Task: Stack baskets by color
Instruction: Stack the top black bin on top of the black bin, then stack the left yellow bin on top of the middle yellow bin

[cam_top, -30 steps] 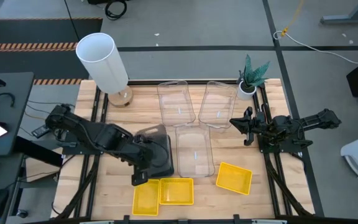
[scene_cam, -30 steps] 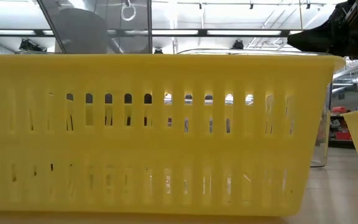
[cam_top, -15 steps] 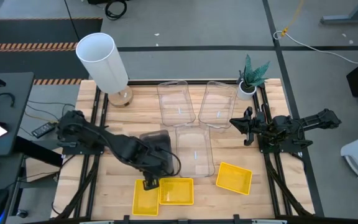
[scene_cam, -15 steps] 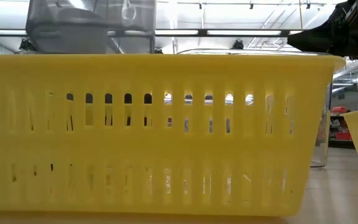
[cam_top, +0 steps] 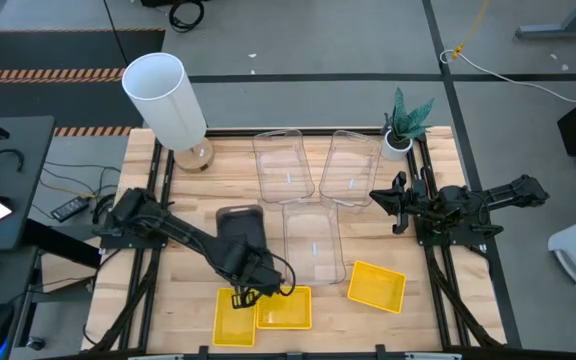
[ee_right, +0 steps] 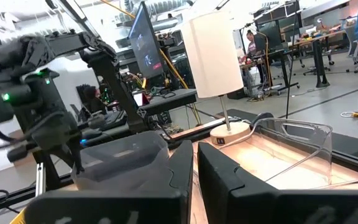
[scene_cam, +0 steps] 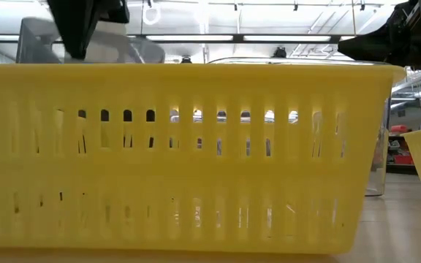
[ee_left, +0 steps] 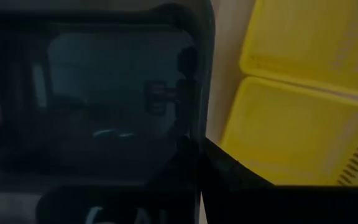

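Left arm stretched over the front of the table, its jaws pinching the rim of a smoky grey basket beside the yellow ones.

The left gripper (cam_top: 240, 296) sits at the near end of the grey basket (cam_top: 240, 232), jaws together on that end's rim. The basket's long axis runs away from the jaws toward the table's far edge. Just beside the jaws lie two yellow baskets (cam_top: 284, 308) side by side at the front edge, with a third yellow basket (cam_top: 377, 286) apart to the right. Three clear baskets (cam_top: 313, 240) lie in the middle. The left arm is much nearer the work. The right gripper (cam_top: 396, 203) waits by the table's right edge, jaws nearly closed and holding nothing.
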